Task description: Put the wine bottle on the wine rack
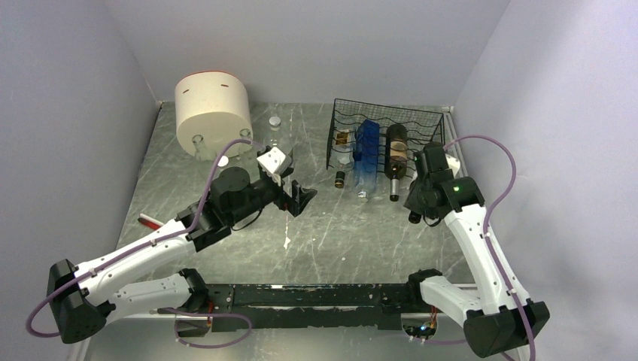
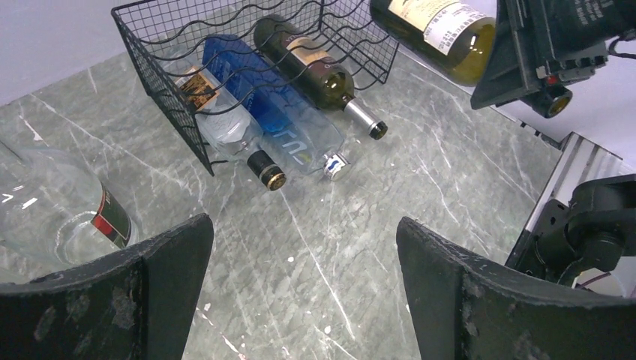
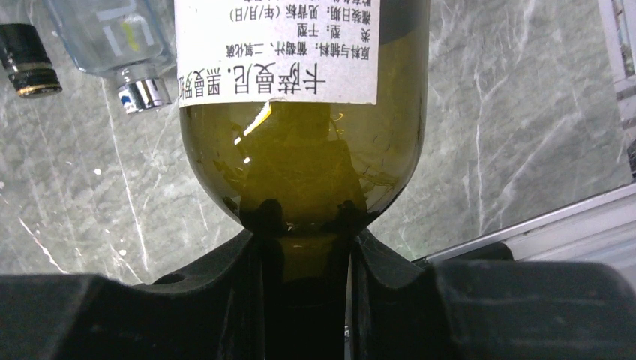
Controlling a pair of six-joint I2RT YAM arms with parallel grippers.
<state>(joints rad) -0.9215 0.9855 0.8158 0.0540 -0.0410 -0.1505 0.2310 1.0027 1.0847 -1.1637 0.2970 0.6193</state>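
Right claw point(image 3: 304, 244) is clamped tight on the neck of the olive-green wine bottle point(image 3: 300, 150), white label up toward the camera, and the bottle hangs off the table just beside the right end of the wine rack point(image 1: 385, 119), near its open front. So the pickup is done; the placing is not.

Inside the rack, 3 bottles already lie on the bottom tier: a clear bottle with a black cap point(image 2: 225, 124) at the left end, a blue bottle point(image 2: 274, 105) touching it, and a dark wine bottle with a silver neck point(image 2: 315, 67) next along. To the right of that dark one the rack looks free, 1 slot by my reading, and that seems the likely berth.

Left claw point(image 2: 304, 251) stands wide open with nothing in it, well apart from the rack on its left, looking across at it. A cream cylindrical container point(image 1: 213, 105) sits far off the rack's left.

What is left: line the bottle up with the free cradle, slide it in base first, let go.
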